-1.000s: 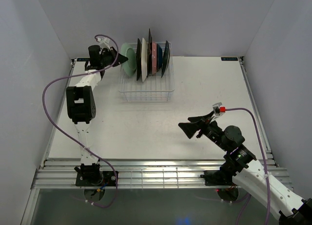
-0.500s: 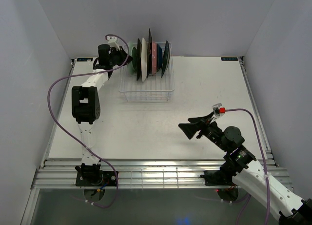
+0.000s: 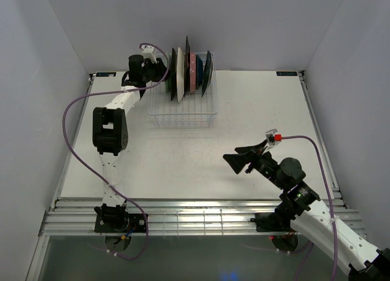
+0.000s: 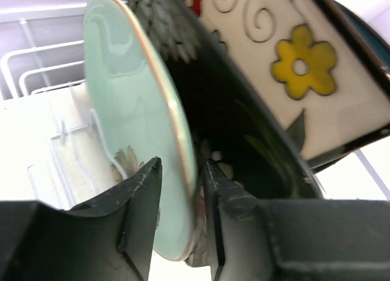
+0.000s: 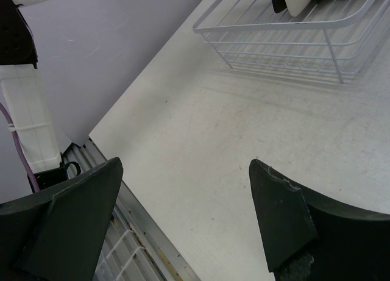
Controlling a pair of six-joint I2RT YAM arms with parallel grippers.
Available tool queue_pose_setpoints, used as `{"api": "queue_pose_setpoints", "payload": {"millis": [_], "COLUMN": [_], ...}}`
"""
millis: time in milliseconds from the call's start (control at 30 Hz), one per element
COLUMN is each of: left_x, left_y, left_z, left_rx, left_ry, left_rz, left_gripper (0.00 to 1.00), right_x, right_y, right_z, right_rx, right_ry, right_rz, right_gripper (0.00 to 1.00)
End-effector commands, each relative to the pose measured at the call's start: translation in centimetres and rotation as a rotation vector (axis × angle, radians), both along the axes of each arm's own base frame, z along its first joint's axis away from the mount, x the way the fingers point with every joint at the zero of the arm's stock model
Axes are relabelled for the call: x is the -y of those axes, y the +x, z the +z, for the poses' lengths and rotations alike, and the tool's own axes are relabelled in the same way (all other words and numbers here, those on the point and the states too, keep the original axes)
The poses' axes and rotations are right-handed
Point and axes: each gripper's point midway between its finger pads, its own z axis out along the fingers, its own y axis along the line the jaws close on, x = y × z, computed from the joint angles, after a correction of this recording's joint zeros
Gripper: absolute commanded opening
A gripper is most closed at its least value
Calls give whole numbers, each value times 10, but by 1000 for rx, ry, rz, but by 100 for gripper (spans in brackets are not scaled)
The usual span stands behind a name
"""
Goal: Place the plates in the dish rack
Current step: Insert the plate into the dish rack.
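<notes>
1. Pale walls close in a white bench point(image 3: 274, 110). The white wire dish rack point(image 3: 183, 115) sits towards its far edge, left of centre.
2. The left jaws are opening around the lower rim of the round pale green plate point(image 4: 125, 104). One finger point(image 4: 141, 214) is on its face side and the other on its back side.
3. That plate stands on edge, slightly tilted, at the left end of the row in the rack, with white wires showing beyond its face.
4. Just behind it stands a dark plate with flower patterns point(image 4: 237, 128). I cannot tell whether the two touch.
5. Further right along the row stand a white plate point(image 3: 180, 81), a pink plate point(image 3: 192, 74) and a dark plate point(image 3: 207, 72) at the right end. All are upright in the rack's far half.
6. The left arm point(image 3: 108, 128) stretches from the near edge to the rack's far-left corner, with a purple cable point(image 3: 66, 119) looping beside it.
7. The right jaws are spread wide and hold nothing. They hover over the bench near its front right, well apart from the rack.
8. The right arm point(image 3: 304, 202) rises from the near right corner.
</notes>
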Motion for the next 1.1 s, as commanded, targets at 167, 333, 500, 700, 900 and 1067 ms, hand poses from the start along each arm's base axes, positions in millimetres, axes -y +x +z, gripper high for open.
{"api": "queue_pose_setpoints", "payload": {"millis": [167, 333, 500, 700, 900, 1067], "left_x": [15, 9, -1, -14, -31, -53], "left_y": [-21, -33, -50, -82, -118, -164], "left_z": [51, 57, 64, 88, 109, 95], "left_rx": [101, 90, 95, 128, 126, 107], "left_ry": [0, 22, 46, 40, 17, 3], "left_rz": [-62, -42, -25, -28, -66, -60], "left_gripper": [49, 58, 72, 98, 98, 98], "right_x": [-1, -1, 2, 9, 27, 55], "right_y": [0, -1, -1, 1, 17, 38], "right_z": [8, 8, 5, 3, -1, -10], "right_rx": [30, 33, 33, 50, 61, 31], "right_ry": [24, 20, 8, -18, -93, -179], "right_rz": [7, 10, -3, -36, -162, -346], "right_gripper": [90, 90, 90, 90, 90, 90]}}
